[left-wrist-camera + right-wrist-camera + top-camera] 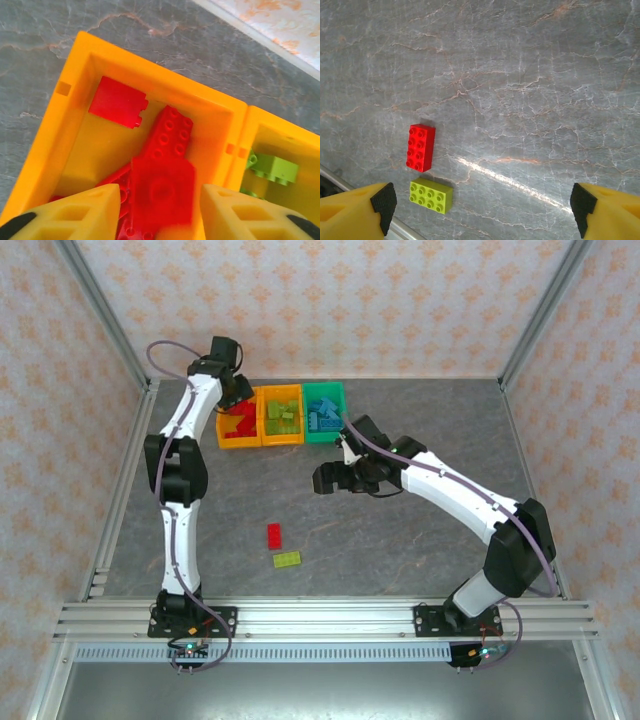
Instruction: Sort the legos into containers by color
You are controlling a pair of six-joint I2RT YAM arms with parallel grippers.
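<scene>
the red brick [420, 147] and green brick [431, 196] lie just apart on the table [545, 75], long axes at right angles, off toward the left finger of the right gripper [483, 207], whose jaws gape empty. the left gripper [160, 205] hangs parted over the red-filled orange bin [60, 125], so the right arm is nearer.

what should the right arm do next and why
Probably keep the open right gripper back while the left arm goes to the red brick: it and the lime brick beside it lie loose on the table, not yet sorted, and the jaws hold nothing.
</scene>
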